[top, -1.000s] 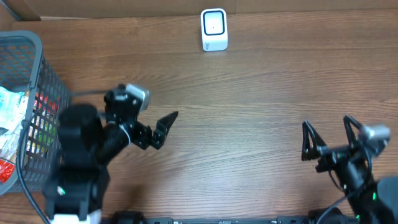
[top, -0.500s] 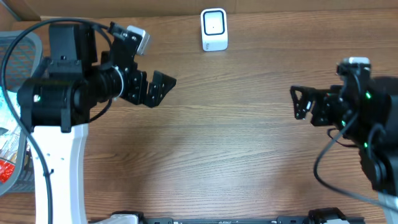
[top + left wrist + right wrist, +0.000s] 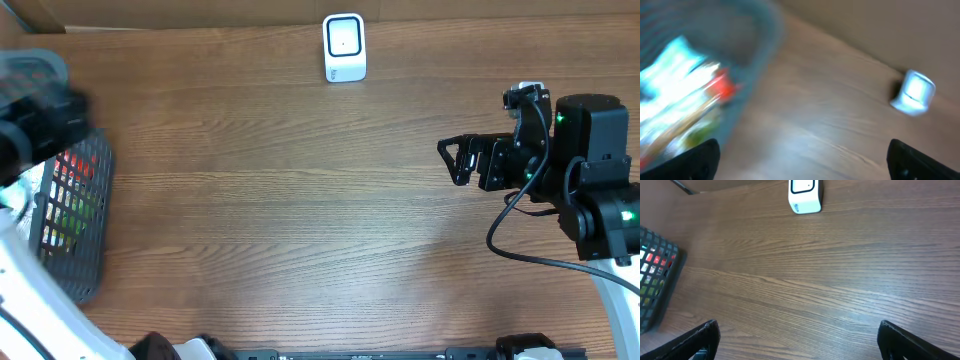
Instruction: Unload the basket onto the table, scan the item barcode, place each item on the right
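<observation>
Overhead, the white barcode scanner [image 3: 344,47] stands at the far edge of the wooden table [image 3: 300,220], well apart from both arms. On the right side the right gripper [image 3: 456,162] hovers above the wood, pointing left, its fingers spread wide with nothing between them. In the right wrist view its two fingertips [image 3: 695,340] sit in the lower corners with bare table between them. The scanner is near the top edge there and a corner of the mesh basket [image 3: 665,287] is at the left. That basket stands at the table's left edge and holds the packaged items [image 3: 62,195], a jumble of red, green and white showing through the mesh. Overhead, the left arm [image 3: 35,115] is only a dark smear over the basket's far end. The left wrist view is blurred as well. Even so, the left gripper [image 3: 807,162] shows its dark fingertips far apart in the lower corners, gripping nothing. The basket's contents, which look to be wrapped packets, lie at the left and the scanner at the right.
</observation>
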Motion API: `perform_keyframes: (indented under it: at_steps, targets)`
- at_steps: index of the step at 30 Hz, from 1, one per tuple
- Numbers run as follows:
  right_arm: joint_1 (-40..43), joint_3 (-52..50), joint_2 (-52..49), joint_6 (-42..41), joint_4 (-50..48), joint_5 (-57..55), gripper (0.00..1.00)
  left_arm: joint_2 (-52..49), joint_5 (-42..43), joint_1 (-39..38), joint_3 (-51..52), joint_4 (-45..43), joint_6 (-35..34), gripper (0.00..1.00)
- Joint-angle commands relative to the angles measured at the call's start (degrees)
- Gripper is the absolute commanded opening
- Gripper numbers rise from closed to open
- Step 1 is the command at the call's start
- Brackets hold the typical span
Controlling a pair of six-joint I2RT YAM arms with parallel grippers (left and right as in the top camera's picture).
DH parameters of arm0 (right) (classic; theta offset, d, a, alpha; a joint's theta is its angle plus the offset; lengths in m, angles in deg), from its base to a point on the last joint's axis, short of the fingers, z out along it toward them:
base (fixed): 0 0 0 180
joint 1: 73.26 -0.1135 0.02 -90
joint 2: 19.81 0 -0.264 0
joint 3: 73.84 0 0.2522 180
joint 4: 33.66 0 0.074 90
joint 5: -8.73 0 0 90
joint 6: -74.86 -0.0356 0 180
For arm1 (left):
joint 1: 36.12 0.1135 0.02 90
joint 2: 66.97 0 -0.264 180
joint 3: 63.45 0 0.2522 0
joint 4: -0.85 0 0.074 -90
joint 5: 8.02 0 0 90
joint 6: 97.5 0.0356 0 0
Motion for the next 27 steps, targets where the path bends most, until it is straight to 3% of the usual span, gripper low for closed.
perform_keyframes:
  at_steps: [1, 4, 10, 19, 27]
  targets:
    - [-0.33, 1.42, -0.44, 0.5, -0.22, 0.81, 1.0, -4.11, -2.62, 10.08, 0.74, 0.9, -7.85, 0.91]
    - [-0.33, 1.42, -0.72, 0.52, 0.0, 0.79, 1.0, -7.89, -2.64, 15.69, 2.97, 0.87, -9.11, 0.81]
    - [-0.33, 1.4, -1.68, 0.52, 0.85, 0.81, 1.0, -14.1, -3.48, 20.24, 6.78, -1.68, -10.73, 0.81]
    - [-0.33, 1.4, -3.87, 0.52, 0.98, 0.79, 1.0, -20.02, -15.12, 16.5, 6.84, -3.61, -14.69, 0.88]
    - [-0.33, 1.4, -6.08, 0.52, 1.07, 0.81, 1.0, -27.43, -17.27, 12.79, 6.88, -3.43, -14.38, 0.89]
